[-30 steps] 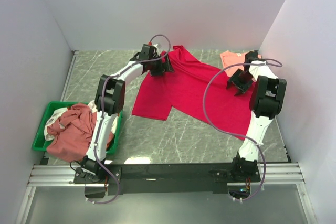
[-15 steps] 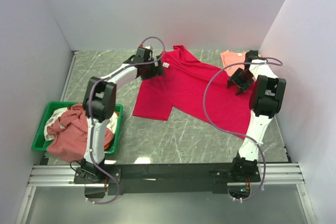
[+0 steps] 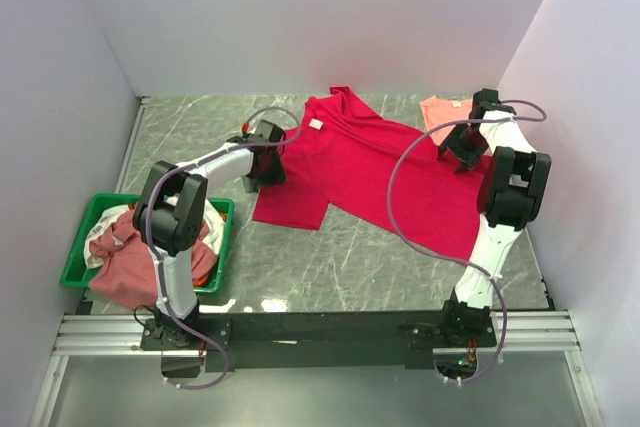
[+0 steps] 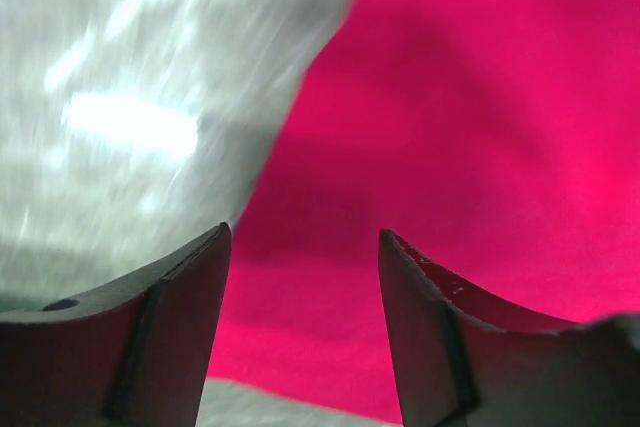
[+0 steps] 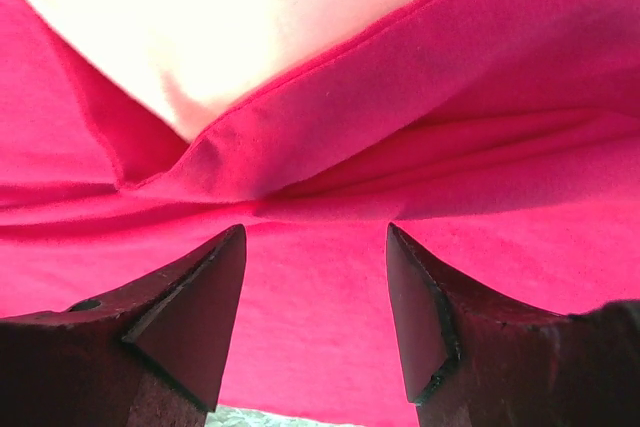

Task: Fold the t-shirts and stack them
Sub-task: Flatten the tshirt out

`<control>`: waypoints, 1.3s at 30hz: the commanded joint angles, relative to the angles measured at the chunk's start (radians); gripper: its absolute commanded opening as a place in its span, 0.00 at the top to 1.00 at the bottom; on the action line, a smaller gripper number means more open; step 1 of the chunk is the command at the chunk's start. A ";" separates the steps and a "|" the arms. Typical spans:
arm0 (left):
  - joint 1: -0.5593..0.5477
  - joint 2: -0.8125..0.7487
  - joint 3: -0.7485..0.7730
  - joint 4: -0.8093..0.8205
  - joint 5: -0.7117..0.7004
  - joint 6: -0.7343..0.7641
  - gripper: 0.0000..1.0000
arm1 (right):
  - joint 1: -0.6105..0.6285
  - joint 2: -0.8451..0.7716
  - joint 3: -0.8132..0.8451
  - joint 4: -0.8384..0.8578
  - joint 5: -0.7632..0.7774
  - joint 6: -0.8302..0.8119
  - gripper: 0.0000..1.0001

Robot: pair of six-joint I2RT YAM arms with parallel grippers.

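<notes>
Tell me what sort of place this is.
Most likely a robotics lab test cell: plain white partition walls box in a grey marbled tabletop, two white-and-black robot arms sit bolted to an aluminium rail, and a green plastic tray holds crumpled t-shirts.

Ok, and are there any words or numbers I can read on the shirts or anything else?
Nothing here can be read.
White tag near the neck of the red t-shirt: too small to read.
Pink t-shirt: no writing shows.
Green tray and the heap of clothes in it: no writing shows.
</notes>
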 commanded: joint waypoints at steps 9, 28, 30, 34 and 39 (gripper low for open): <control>-0.047 -0.134 -0.097 -0.117 -0.080 -0.093 0.40 | -0.007 -0.107 -0.053 0.033 0.002 -0.016 0.35; -0.052 -0.209 -0.226 -0.142 -0.115 -0.167 0.43 | -0.009 -0.141 -0.113 0.048 0.006 -0.024 0.35; -0.052 -0.201 -0.227 -0.145 -0.110 -0.160 0.44 | -0.007 -0.137 -0.114 0.048 0.003 -0.024 0.35; -0.052 -0.197 -0.240 -0.132 -0.093 -0.159 0.46 | -0.007 -0.144 -0.131 0.054 0.002 -0.020 0.35; -0.052 -0.154 -0.255 -0.090 -0.067 -0.136 0.49 | -0.007 -0.159 -0.150 0.063 0.005 -0.020 0.35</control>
